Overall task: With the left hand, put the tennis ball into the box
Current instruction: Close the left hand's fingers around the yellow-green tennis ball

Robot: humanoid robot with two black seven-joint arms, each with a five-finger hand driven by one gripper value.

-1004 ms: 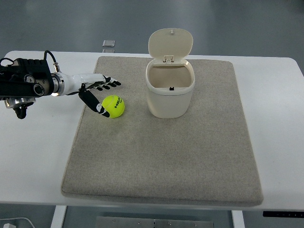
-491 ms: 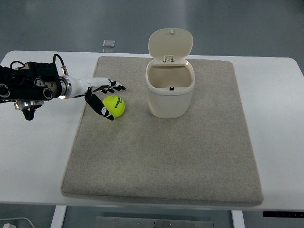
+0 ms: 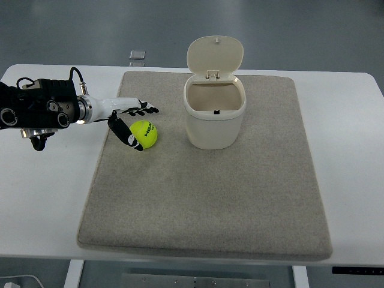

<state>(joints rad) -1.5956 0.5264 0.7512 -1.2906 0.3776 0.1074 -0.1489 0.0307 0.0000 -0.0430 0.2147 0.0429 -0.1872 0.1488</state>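
A yellow-green tennis ball (image 3: 144,133) lies on the grey mat (image 3: 204,192), left of the box. The box (image 3: 214,114) is a cream bin standing on the mat with its lid flipped up and its inside bare. My left hand (image 3: 133,123) reaches in from the left edge. Its fingers are spread around the ball's left side, the upper fingers above the ball and the thumb (image 3: 127,137) below and left of it. The hand is open and I cannot tell whether it touches the ball. My right arm does not show.
The mat covers most of a white table (image 3: 351,156). A small clear packet (image 3: 137,55) lies on the floor beyond the table's far edge. The left forearm (image 3: 39,111) is black and bulky and hangs over the table's left part.
My left arm has slid to the right, bringing the open hand closer around the ball. The ball and the box have not moved.
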